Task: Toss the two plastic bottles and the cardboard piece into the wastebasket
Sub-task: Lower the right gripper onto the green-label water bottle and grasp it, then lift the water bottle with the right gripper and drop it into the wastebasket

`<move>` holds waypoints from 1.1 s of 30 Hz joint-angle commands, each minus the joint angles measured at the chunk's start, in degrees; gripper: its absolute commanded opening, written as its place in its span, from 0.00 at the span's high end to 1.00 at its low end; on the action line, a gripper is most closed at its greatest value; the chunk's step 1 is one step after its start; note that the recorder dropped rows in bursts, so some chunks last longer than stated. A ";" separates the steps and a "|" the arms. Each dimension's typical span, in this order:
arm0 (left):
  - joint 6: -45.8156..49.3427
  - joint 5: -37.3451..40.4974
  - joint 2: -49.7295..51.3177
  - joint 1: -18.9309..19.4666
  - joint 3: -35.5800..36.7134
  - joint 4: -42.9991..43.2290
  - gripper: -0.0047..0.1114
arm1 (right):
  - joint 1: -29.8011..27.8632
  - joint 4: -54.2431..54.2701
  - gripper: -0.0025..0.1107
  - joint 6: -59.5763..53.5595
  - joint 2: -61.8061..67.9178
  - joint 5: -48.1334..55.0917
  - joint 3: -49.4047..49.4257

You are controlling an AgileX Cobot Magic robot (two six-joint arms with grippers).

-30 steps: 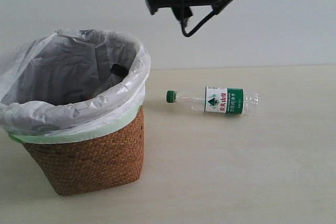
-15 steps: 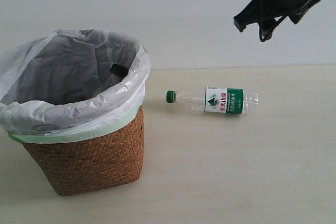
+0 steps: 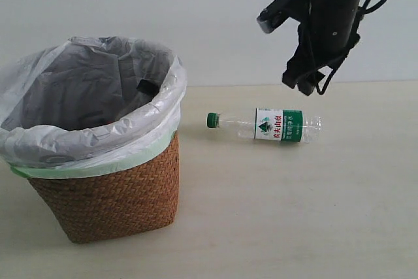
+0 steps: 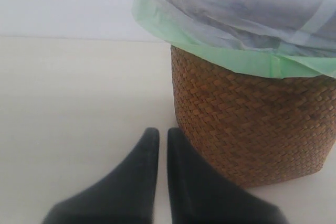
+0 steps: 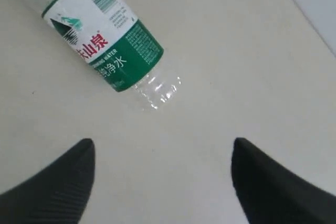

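A pale worktop (image 3: 294, 213) before a plain white wall carries the wastebasket (image 3: 111, 200) and, near its right side, the green-capped bottle (image 3: 271, 125), which lies flat with its cap toward the basket. The right pincer (image 3: 305, 82) hangs above the bottle's base half with its fingers spread wide, apparently lined up to straddle it. The left pincer (image 4: 158, 135), drawn together on nothing, sits low beside the basket, likely parked out of the way.

Left gripper (image 4: 158, 134) sits low over the pale bench (image 4: 68, 103), fingers drawn almost together, just a slit between, nothing held. Close by stands the wicker wastebasket (image 4: 252, 129), white bag liner (image 4: 236, 9) folded over its green rim band (image 4: 220, 59).
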 commanded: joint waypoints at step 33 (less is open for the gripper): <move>-0.50 -0.17 -0.14 0.19 0.17 0.11 0.91 | 3.27 5.59 0.28 -12.58 17.89 -23.09 0.29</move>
